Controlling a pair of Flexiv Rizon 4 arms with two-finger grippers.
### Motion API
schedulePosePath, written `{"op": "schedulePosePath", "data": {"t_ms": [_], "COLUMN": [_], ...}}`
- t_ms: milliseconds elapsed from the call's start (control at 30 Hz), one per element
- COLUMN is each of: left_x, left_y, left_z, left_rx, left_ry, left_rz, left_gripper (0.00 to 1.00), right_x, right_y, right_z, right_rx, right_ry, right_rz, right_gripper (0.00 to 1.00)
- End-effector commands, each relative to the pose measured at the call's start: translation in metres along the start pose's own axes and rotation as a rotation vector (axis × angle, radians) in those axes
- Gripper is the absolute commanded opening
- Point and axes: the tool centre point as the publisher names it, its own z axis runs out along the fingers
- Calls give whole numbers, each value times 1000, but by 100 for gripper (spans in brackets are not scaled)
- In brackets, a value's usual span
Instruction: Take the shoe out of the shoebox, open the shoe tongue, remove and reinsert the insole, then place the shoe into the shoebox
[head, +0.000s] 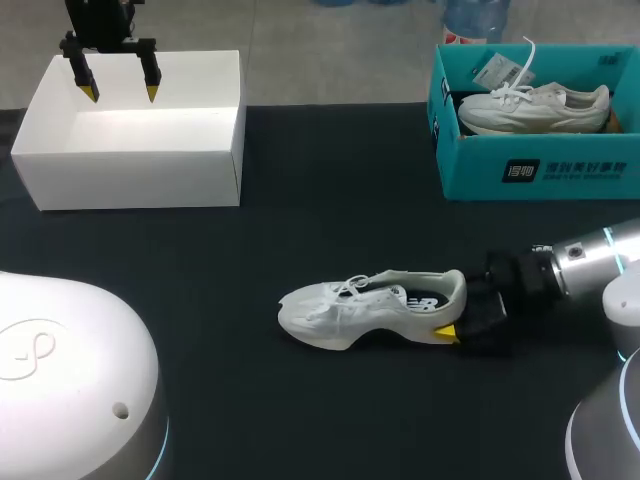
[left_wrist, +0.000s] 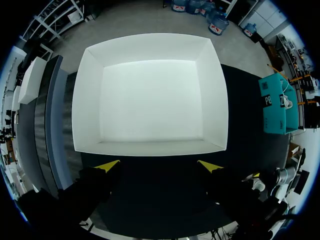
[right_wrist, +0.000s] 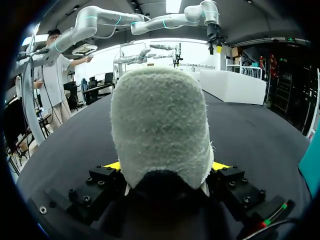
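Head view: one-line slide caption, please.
Right claw holds the white shoe by its heel on the black table; left claw hangs open above the white shoebox.

shoe: 2 (head: 350, 312) (head: 535, 108) | box: 2, white (head: 130, 160) and teal (head: 470, 165) | gripper: 2 (head: 120, 93) (head: 452, 315)

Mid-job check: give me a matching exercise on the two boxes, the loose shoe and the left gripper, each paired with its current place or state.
Things:
1. white box
2. teal box
3. loose shoe
4. left gripper

States:
a. holds a second shoe
b. heel clamped in the right gripper
c. open-topped and empty
d. fingers open, above the white box

Pairs: 1-c, 2-a, 3-b, 4-d
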Motion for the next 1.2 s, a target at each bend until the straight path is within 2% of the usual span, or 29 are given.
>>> {"op": "schedulePosePath", "data": {"t_ms": [33, 400, 667, 800, 900, 1000, 1033, 1200], "left_x": [0, 0, 14, 27, 38, 45, 50, 70], "left_y": [1, 1, 21, 39, 54, 68, 74, 108], "left_z": [0, 0, 11, 16, 20, 24, 26, 34], "left_rx": [1, 1, -28, -33, -6, 0, 8, -3], "left_ry": [0, 0, -14, -13, -34, 8, -16, 7], "left_rz": [0, 0, -18, -42, -74, -139, -138, -163], "left_gripper": [100, 100, 100, 100, 100, 100, 100, 100], "right_x": [-2, -2, -2, -2, -2, -2, -2, -2], "right_y": [-2, -2, -2, -2, -2, -2, -2, -2], "right_z": [2, 2, 2, 2, 2, 2, 2, 2], "right_rx": [3, 3, 3, 3, 3, 3, 3, 3], "right_ry": [-2, -2, -2, -2, -2, -2, -2, -2], "right_rz": [-1, -1, -1, -1, -1, -1, -1, -1], "right_gripper": [0, 0, 0, 0, 0, 0, 0, 0]}}
